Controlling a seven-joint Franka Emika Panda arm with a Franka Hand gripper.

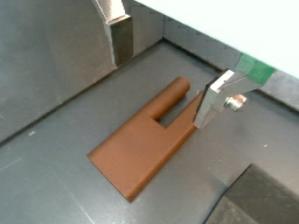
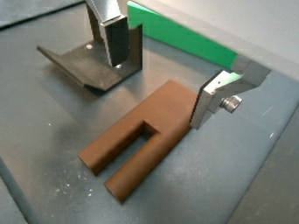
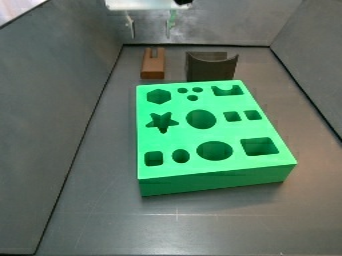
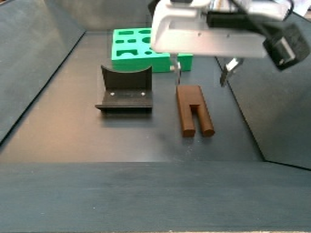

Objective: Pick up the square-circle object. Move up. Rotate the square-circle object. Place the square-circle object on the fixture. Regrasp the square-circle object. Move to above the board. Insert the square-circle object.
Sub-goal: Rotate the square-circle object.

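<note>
The square-circle object (image 2: 138, 144) is a flat, reddish-brown, wood-like block with two parallel prongs and a slot between them. It lies flat on the grey floor, at 3 o'clock from the fixture (image 4: 125, 91) in a side view. The end effector (image 2: 163, 70) hangs just above it, fingers (image 2: 214, 101) spread wide and holding nothing. The green board (image 3: 209, 137) sits close by.

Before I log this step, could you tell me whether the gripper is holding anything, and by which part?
Nothing is held. The gripper hangs open above the square-circle object, which lies flat on the floor beside the fixture, fingers apart and clear of it.
</note>
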